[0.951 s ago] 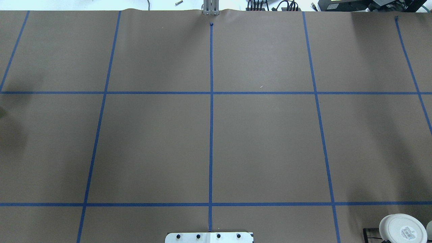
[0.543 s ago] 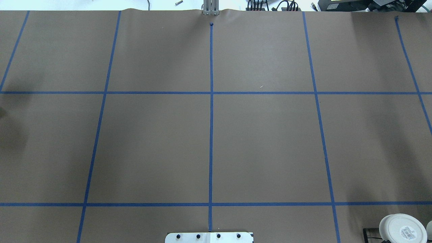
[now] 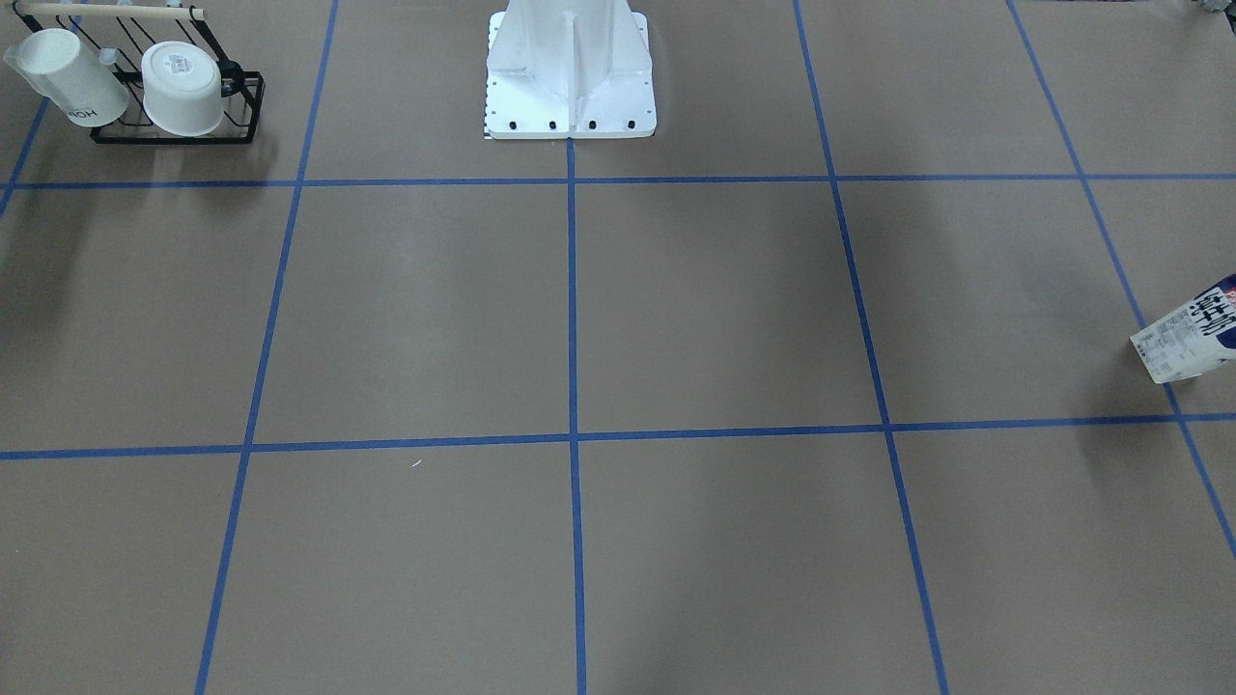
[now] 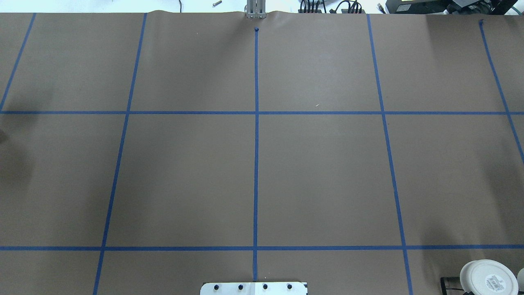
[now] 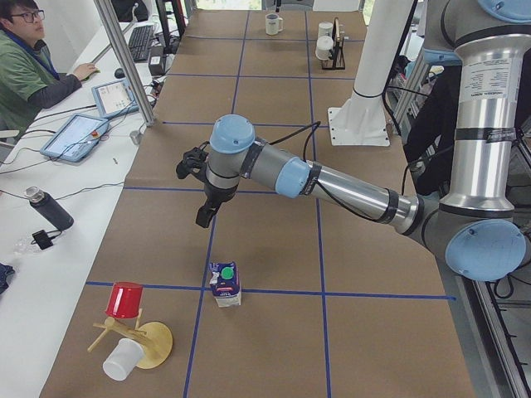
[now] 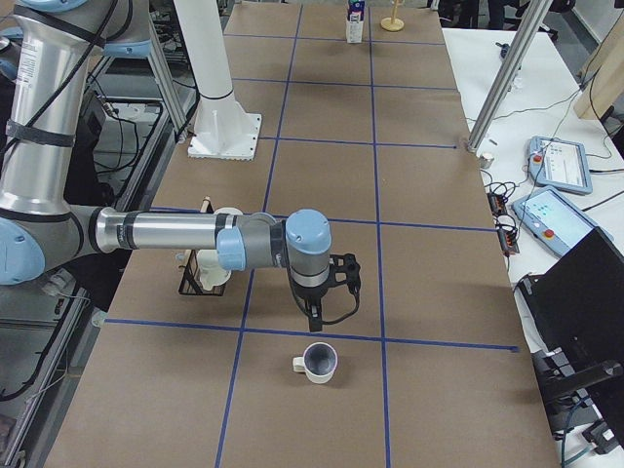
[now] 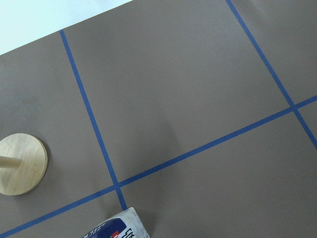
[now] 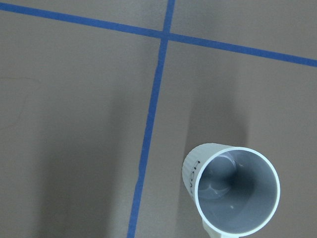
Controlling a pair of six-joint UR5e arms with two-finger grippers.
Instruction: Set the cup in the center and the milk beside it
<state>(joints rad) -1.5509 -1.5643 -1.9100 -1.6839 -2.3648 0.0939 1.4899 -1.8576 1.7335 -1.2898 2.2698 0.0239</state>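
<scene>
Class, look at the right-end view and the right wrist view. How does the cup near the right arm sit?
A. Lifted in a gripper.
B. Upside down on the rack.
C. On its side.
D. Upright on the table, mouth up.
D: the cup stands on the brown table, its open mouth facing up, and the wrist view looks down into it.

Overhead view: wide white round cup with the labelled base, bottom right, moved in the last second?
No. The wide white cup with the labelled base keeps the same gap right of the nearest blue tape line.
</scene>
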